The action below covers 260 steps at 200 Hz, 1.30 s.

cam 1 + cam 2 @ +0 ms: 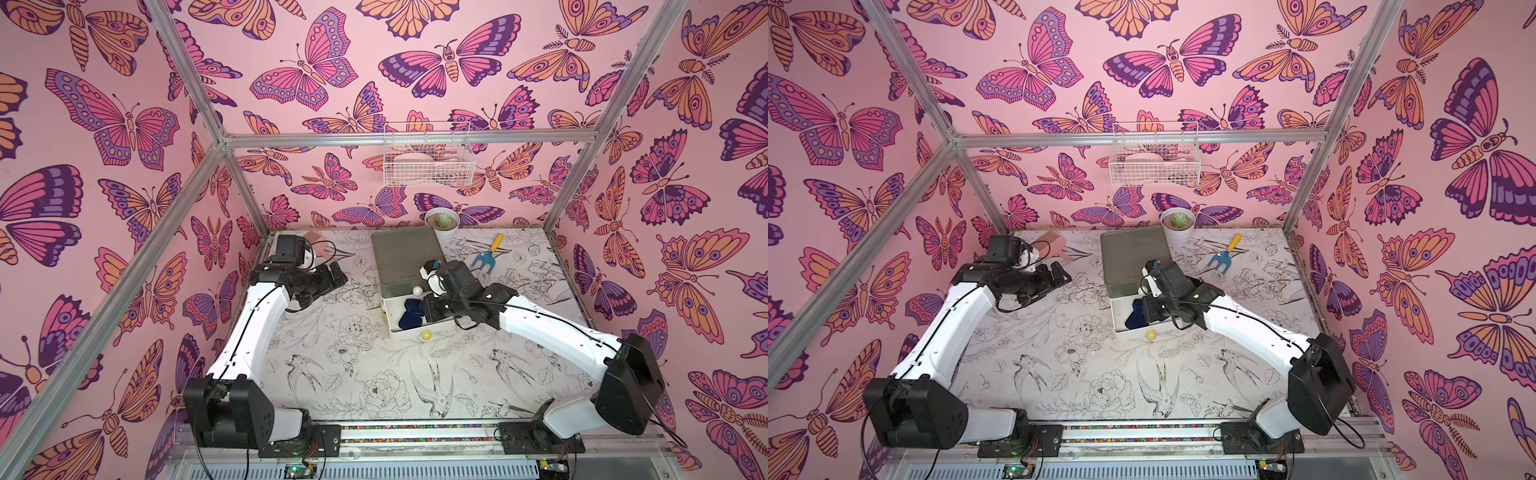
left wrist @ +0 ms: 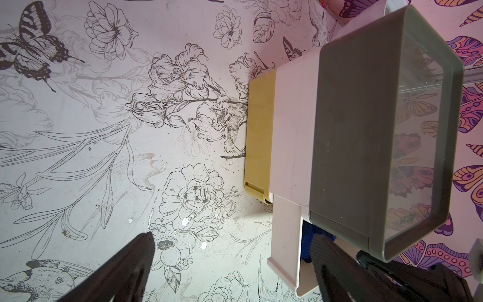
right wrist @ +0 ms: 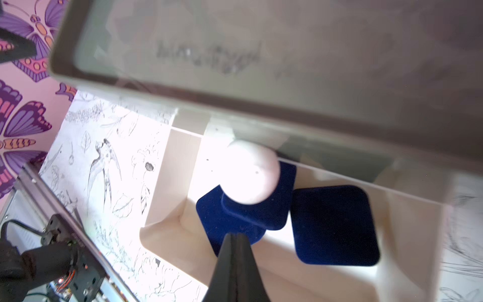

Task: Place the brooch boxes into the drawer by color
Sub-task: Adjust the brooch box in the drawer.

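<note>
R gripper (image 3: 236,236) closed over white drawer (image 3: 180,170); L gripper (image 2: 232,235) spread.

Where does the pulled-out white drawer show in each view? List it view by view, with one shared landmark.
Top view: white drawer right of centre, partly under the right arm.
Top view: white drawer near centre, under the same arm.
Left wrist: white drawer juts out beside the left fingers.
Right wrist: white drawer fills the middle, beyond the right fingers, blue boxes inside.
Shared landmark: the grey-green top tier above it.
</note>
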### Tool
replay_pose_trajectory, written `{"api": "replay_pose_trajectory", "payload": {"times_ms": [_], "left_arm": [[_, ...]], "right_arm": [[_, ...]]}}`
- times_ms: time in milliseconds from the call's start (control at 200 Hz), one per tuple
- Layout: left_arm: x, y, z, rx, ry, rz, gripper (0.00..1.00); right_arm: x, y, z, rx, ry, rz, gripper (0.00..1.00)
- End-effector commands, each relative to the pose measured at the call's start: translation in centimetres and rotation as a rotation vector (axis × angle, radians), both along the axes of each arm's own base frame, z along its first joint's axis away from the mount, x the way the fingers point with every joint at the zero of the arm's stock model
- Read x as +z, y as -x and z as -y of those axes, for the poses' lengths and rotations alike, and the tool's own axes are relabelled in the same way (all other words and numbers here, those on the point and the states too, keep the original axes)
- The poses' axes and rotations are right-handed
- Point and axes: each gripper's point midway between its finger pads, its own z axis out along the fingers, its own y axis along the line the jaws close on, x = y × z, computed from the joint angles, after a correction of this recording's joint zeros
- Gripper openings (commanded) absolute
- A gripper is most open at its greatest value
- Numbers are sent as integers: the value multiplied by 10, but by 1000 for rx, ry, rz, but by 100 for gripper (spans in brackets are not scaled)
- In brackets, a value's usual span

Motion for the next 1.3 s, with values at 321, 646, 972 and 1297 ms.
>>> {"api": "replay_pose_trajectory", "payload": {"times_ms": [321, 646, 972, 1297], "left_arm": [[-6, 5, -5, 10, -14, -18, 100], [-7, 4, -5, 8, -15, -24, 100], [-6, 3, -3, 4, -7, -20, 100], [-3, 4, -1, -6, 4, -12, 100]], "right_arm": [[-40, 1, -10, -8, 30, -98, 0], [-17, 2, -8, 5, -34, -16, 0], [62, 11, 35, -165, -262, 177, 0], [61, -15, 76, -659, -598, -131, 0]]}}
